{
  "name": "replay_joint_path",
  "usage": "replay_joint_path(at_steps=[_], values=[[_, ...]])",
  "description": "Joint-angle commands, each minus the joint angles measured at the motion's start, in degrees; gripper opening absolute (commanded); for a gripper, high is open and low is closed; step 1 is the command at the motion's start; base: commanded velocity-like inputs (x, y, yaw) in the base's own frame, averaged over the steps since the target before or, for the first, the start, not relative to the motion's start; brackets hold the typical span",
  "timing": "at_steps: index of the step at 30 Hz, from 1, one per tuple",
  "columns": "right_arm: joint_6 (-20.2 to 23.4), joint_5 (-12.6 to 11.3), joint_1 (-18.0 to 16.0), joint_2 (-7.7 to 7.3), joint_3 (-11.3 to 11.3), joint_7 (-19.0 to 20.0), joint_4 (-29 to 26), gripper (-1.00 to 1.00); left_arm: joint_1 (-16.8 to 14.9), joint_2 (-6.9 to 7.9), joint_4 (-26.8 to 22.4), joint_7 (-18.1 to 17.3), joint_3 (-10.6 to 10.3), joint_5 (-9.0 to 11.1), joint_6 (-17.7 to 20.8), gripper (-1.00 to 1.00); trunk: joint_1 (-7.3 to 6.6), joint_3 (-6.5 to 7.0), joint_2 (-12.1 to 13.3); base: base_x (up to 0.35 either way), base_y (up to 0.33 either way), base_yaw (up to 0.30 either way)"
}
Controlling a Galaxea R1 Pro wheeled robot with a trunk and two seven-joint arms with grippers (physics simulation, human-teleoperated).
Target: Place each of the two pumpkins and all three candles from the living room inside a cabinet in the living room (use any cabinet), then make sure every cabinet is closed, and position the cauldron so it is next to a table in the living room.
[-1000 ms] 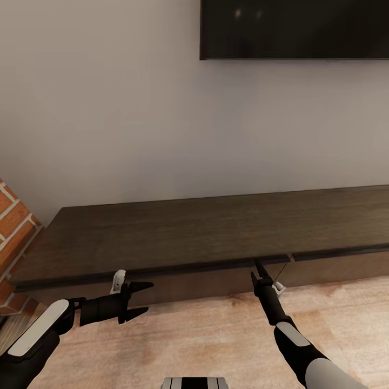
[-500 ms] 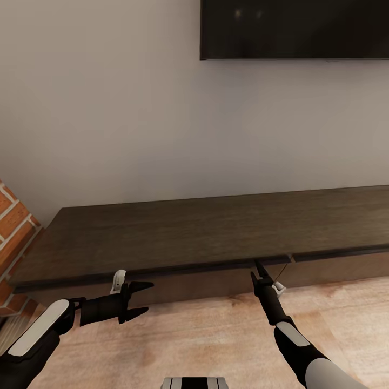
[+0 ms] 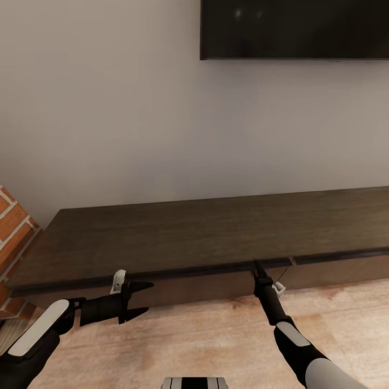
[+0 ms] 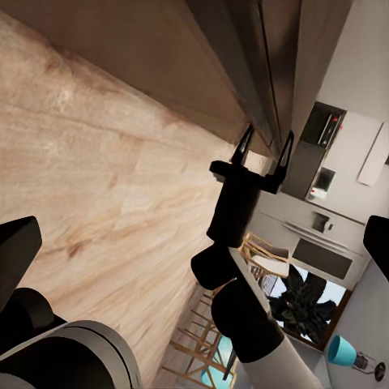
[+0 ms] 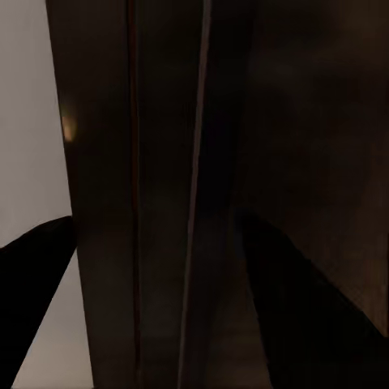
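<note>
The long dark-brown cabinet (image 3: 205, 232) runs along the pale wall, and its drawer fronts (image 3: 205, 286) look flush. My right gripper (image 3: 258, 268) is open. Its fingers (image 4: 245, 144) straddle the front lip of the cabinet top by the seam between two drawers. Up close, that lip (image 5: 162, 203) runs between the two dark fingers (image 5: 312, 316). My left gripper (image 3: 139, 298) is open and holds nothing. It hovers over the floor just in front of the left drawer front. The candles are out of view.
A black television (image 3: 294, 29) hangs on the wall above the cabinet's right part. The red brick chimney (image 3: 13, 227) stands at the cabinet's left end. Light wood plank floor (image 3: 205, 335) lies between me and the cabinet.
The lower part of the picture has shifted slightly: chimney and cabinet front edge sit a little lower, so the camera moved. Both arms hold the same poses.
</note>
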Motion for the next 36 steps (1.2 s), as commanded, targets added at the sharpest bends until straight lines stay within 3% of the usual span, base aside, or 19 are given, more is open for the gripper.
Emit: replay_joint_path(at_steps=[1,36], values=[[0.21,-0.64,-0.03,-0.05,0.41,0.09,0.09,-1.0,-0.03,0.04,-0.02,0.44,-0.09,0.59,0.04,1.0,-0.01,-0.05,-0.01,0.0,0.0,0.0],[0.22,-0.6,-0.03,-0.01,0.41,0.09,0.09,-1.0,-0.04,-0.04,-0.02,0.44,-0.14,0.59,0.04,1.0,-0.01,-0.05,-0.01,-0.017,0.0,0.0]])
